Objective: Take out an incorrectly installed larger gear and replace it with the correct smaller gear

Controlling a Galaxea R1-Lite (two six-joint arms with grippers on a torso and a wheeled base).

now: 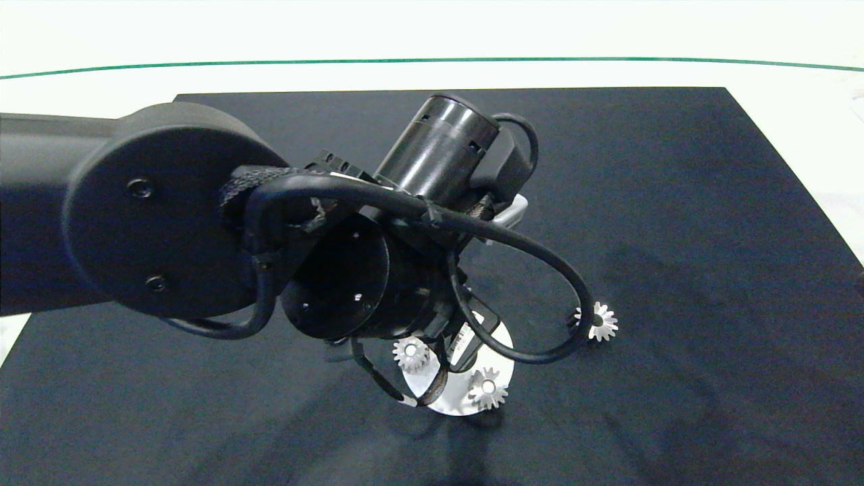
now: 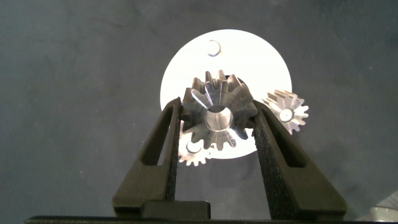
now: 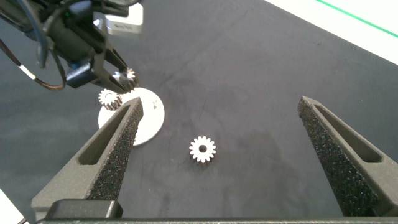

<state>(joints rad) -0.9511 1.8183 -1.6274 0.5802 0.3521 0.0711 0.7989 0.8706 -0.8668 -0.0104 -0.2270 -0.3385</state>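
Note:
My left gripper (image 2: 216, 107) is shut on a smaller gear (image 2: 217, 118), compact with short teeth, held just above a white round base (image 2: 249, 53). Two other small gears (image 2: 287, 112) (image 2: 194, 151) sit on that base, and a bare peg (image 2: 213, 47) stands near its rim. In the head view the left arm hides the held gear, while the base's gears (image 1: 412, 353) (image 1: 487, 388) show. The larger gear (image 1: 599, 321) (image 3: 202, 149), star-like, lies flat on the mat to the right of the base. My right gripper (image 3: 219, 102) hangs open above the mat, away from everything.
A black mat (image 1: 675, 202) covers the white table (image 1: 776, 74). The left arm's cable (image 1: 540, 270) loops down close to the larger gear. The mat's right and far parts are bare.

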